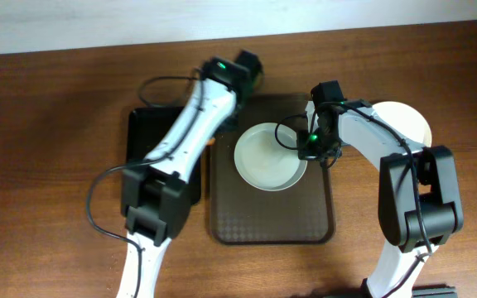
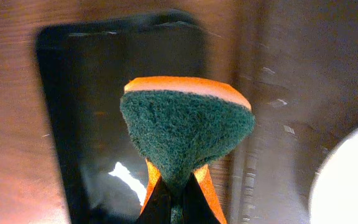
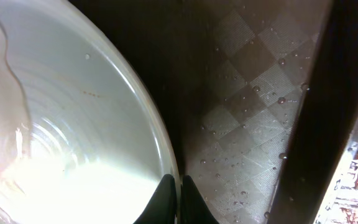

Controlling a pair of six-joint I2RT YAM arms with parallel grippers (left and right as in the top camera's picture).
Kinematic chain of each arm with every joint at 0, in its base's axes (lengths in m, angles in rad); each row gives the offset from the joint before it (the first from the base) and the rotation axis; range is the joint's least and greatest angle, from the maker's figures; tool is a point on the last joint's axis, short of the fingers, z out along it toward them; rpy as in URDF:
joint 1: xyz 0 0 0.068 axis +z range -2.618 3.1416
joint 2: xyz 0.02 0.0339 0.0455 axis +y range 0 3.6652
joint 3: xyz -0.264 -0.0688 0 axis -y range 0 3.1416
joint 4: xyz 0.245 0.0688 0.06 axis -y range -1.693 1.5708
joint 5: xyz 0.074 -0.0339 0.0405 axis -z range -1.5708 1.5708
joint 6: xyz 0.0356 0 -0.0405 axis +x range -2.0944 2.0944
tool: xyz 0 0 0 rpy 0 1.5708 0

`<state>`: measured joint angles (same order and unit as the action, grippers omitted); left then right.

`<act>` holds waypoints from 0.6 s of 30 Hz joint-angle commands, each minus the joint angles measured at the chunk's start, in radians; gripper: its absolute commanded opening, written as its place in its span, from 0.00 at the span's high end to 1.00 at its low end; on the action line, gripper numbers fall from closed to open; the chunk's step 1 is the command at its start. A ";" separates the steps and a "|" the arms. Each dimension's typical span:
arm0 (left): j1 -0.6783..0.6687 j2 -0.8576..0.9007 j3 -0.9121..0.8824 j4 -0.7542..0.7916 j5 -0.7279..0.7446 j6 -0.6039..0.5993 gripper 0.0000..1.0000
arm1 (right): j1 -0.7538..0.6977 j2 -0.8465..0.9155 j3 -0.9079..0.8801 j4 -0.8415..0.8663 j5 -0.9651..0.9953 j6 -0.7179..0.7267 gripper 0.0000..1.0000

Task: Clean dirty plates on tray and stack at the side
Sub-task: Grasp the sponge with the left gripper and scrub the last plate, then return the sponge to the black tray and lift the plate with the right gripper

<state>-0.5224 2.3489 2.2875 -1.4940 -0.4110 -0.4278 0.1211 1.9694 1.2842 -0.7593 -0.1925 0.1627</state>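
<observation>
Plate [image 1: 270, 157] on tray [image 1: 272, 223] at table's centre: likely stiff, light, wet-slick (probably breakable), best held at rim, where right gripper [image 3: 179, 199] pinches it; left gripper [image 2: 178, 202] clamps sponge [image 2: 185, 124].

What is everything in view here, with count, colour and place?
plate: one, white, on the upper half of the brown tray.
side plate: at least one, white, on the table right of the tray, partly hidden by the right arm; stack count unclear.
brown tray: one, dark brown, table centre, water droplets on it.
black tray: one, black, left of the brown tray.
sponge: one, green and orange, held above the black tray.
table: one, brown wood.
left gripper: fingers shut on the sponge.
right gripper: fingers shut on the plate's rim.
</observation>
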 commanded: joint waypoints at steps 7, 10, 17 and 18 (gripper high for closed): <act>0.357 -0.021 -0.023 -0.025 0.467 0.240 1.00 | -0.005 0.015 -0.008 -0.006 0.058 0.011 0.96; 0.370 -0.021 -0.125 0.007 0.464 0.269 0.95 | -0.005 0.015 -0.008 -0.007 0.058 0.011 0.96; 0.390 -0.193 -0.157 0.019 0.464 0.270 0.00 | -0.005 0.014 -0.006 0.020 0.057 -0.016 0.96; 0.405 -0.250 -0.157 0.018 0.464 0.269 0.00 | -0.005 0.013 0.006 0.015 0.057 -0.016 0.96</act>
<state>-0.1478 2.2944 2.1258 -1.4727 0.0391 -0.1715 0.1211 1.9697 1.2842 -0.7441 -0.1661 0.1516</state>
